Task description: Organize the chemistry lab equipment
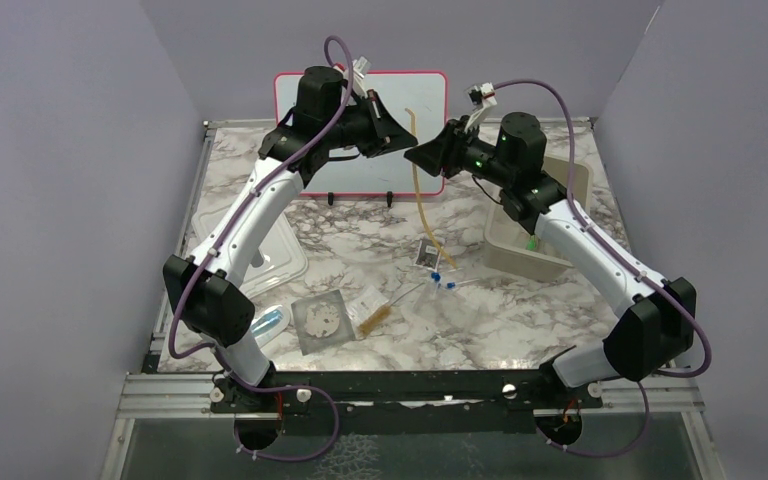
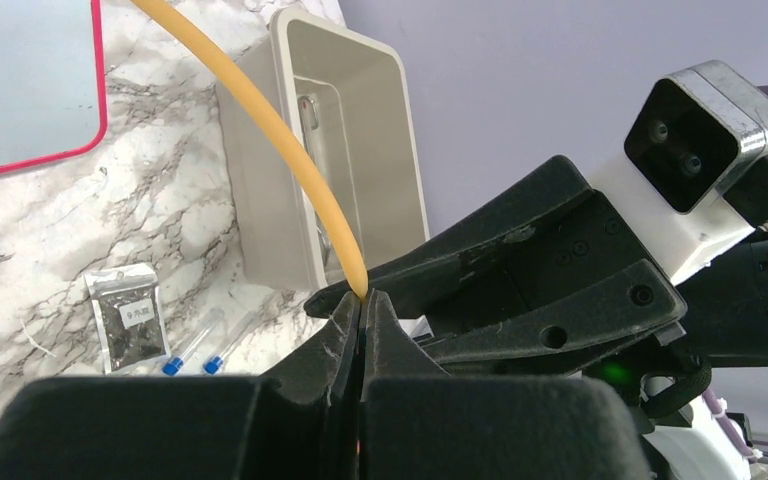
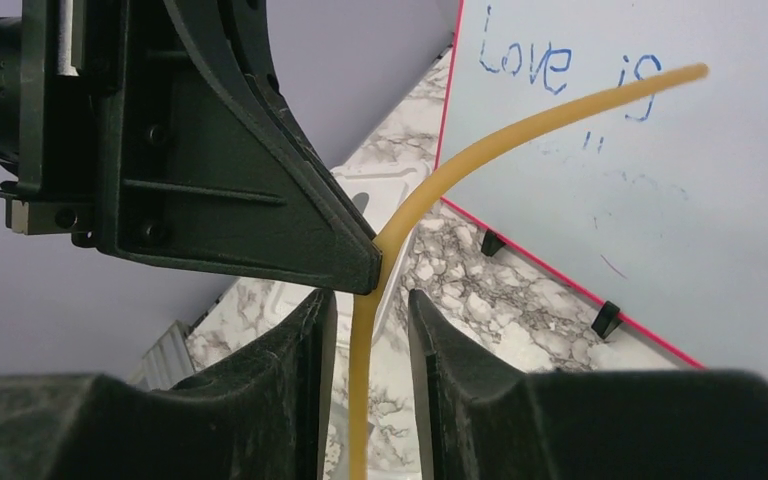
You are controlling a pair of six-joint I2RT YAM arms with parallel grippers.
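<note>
Left claw pinches the amber tubing shut; right claw straddles it, half-open.

On the whiteboard we can read the blue handwritten words "Love is". The dark packet has a white label, but its characters are too small to read.

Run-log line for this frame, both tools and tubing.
left tool: shut on tubing, held aloft | right tool: open, astride tubing beside left's pinch | bin: tubing not in yet

High rear overview of table; close, opposed wrist views, amber tubing common to both.
</note>
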